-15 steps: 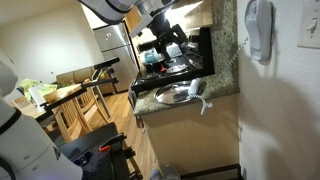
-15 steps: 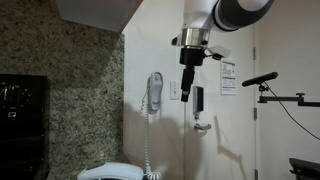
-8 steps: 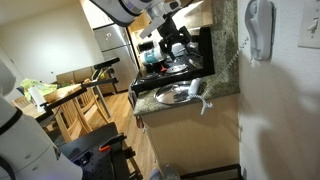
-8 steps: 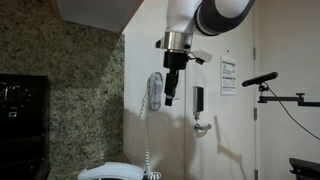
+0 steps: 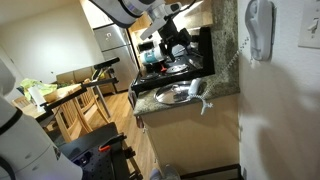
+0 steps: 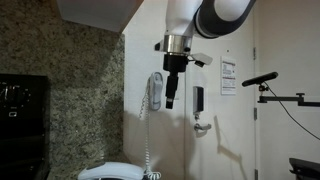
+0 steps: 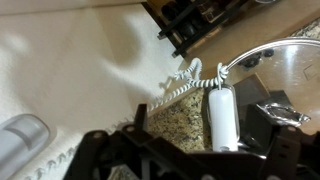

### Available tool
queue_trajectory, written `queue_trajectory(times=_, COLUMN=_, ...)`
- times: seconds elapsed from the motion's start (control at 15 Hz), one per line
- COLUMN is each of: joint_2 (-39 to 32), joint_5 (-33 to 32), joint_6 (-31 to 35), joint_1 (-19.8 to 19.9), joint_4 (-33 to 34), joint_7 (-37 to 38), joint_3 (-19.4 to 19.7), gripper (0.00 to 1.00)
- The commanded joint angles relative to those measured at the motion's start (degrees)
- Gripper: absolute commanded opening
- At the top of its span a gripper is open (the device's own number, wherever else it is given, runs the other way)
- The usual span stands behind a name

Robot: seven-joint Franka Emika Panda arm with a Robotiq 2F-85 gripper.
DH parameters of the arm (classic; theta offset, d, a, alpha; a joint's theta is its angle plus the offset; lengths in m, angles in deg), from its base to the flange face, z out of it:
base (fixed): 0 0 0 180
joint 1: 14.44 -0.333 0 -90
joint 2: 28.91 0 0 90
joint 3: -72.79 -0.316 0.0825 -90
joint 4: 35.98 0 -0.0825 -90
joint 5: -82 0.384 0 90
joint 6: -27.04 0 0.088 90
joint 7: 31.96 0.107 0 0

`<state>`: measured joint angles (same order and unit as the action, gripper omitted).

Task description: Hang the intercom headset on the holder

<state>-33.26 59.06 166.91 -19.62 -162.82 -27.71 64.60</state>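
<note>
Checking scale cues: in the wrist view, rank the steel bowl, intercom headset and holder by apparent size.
1. steel bowl, though cropped by the frame.
2. intercom headset.
3. holder, unsure: only a corner shows, and it sits nearer the camera.

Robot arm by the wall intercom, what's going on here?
The arm's gripper hangs open and empty in the air. The intercom headset lies on the edge of a steel bowl, not yet picked up. Its coiled cord leads off toward the wall, where the holder has nothing hanging on it.
</note>
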Motion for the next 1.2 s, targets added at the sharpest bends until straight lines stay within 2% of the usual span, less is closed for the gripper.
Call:
queue_trajectory(times=0.0, joint_2=-1.8, joint_5=-0.5, joint_6=5.1, joint_1=-0.9, joint_4=-0.7, joint_7=-9.8, joint_3=0.4, gripper=1.0)
queue_trajectory(times=0.33, joint_2=-4.9, joint_5=-1.1, joint_6=10.1, joint_1=-1.3, joint_4=-0.8, joint_7=-23.6, joint_3=-0.1, gripper=1.0)
queue_trajectory(times=0.6, joint_2=-8.6, joint_5=-1.0, joint_6=16.7, joint_1=-0.6, joint_4=0.6, joint_7=-33.9, joint_3=-0.3, gripper=1.0)
queue_trajectory(times=0.93, joint_2=-13.5, joint_5=0.0, joint_6=19.6, joint_1=0.0, joint_4=4.3, joint_7=-37.4, joint_3=-0.4, gripper=1.0)
queue_trajectory(times=1.13, joint_2=-15.7, joint_5=0.2, joint_6=18.3, joint_1=-0.5, joint_4=7.5, joint_7=-34.3, joint_3=0.4, gripper=1.0)
